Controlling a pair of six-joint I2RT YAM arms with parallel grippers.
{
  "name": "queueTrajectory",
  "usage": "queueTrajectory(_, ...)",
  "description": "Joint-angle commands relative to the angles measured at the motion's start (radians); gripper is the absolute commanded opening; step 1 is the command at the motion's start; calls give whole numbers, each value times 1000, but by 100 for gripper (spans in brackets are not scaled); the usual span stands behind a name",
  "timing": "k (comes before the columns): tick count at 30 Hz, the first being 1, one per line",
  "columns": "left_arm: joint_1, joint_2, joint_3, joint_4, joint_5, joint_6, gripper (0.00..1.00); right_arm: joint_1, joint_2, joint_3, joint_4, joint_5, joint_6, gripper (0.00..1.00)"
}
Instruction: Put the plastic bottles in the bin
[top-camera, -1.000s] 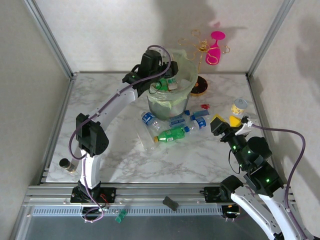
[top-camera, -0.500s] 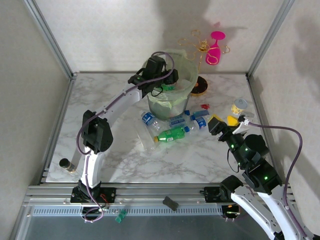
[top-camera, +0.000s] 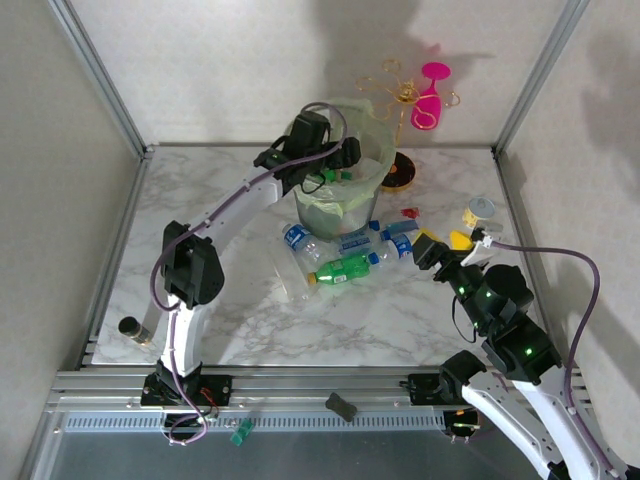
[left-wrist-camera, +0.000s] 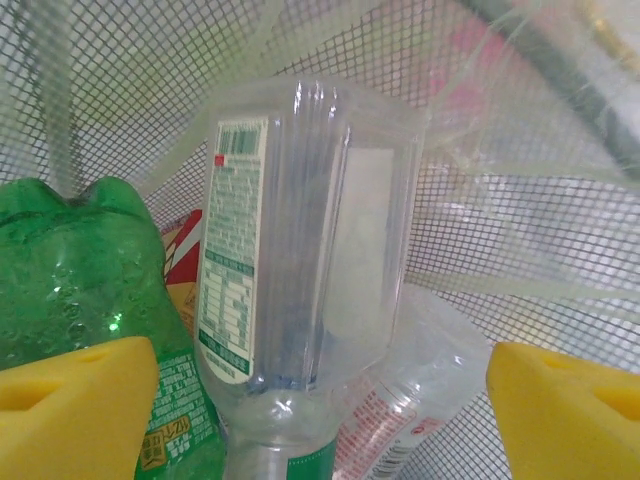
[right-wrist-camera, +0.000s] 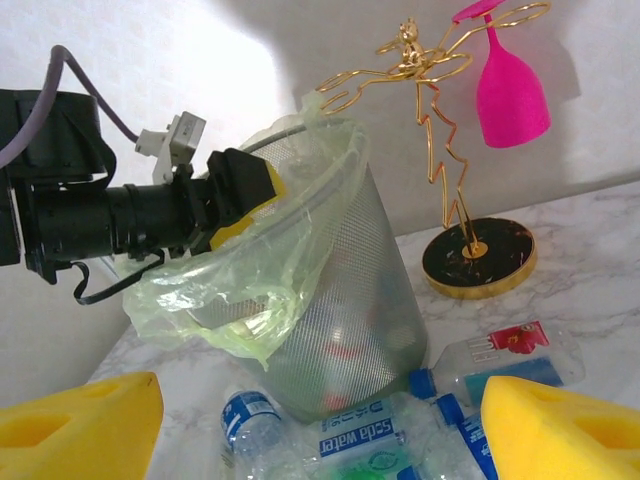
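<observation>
The bin (top-camera: 378, 152), pale green mesh with a bag liner, stands at the back centre. My left gripper (top-camera: 335, 172) hangs over its mouth, open. In the left wrist view a clear bottle (left-wrist-camera: 300, 250) lies loose between the wide yellow pads (left-wrist-camera: 70, 410), on a green bottle (left-wrist-camera: 70, 260) and another clear one (left-wrist-camera: 430, 370) inside the mesh wall (left-wrist-camera: 520, 220). Several plastic bottles lie in front of the bin: a green one (top-camera: 345, 267) and blue-labelled clear ones (top-camera: 298, 240) (right-wrist-camera: 360, 435). My right gripper (top-camera: 440, 247) is open, just right of that pile, facing the bin (right-wrist-camera: 350, 300).
A gold wire stand (top-camera: 398, 175) with a pink wine glass (top-camera: 430, 100) stands just right of the bin. A short can (top-camera: 480, 210) and a small red piece (top-camera: 409, 212) lie at the right. A dark cylinder (top-camera: 130, 327) sits near the left rail.
My left gripper moved down over the bin and opened, letting the clear bottle go into it. The right gripper crept left toward the pile of bottles.
</observation>
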Motion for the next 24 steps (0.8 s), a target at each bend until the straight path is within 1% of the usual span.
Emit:
queueTrajectory(1,-4,-128,-36,30,0,6,85,2,4,34,7,-19,2,84)
queueTrajectory(6,-7,-233,-93,93,42,-23,84,1,25,31,24,-27,14,84)
queueTrajectory(13,-6,-433,-267,198,67,-39,84,2,65,54,34,-49,21,84)
queueTrajectory(19,-7,-665,-522,299,50,-25,84,2,81,49,46,-72,39,82)
queueTrajectory(24,-6,-824,-668,311,-10,0,84,1,99,42,62,-99,57,79)
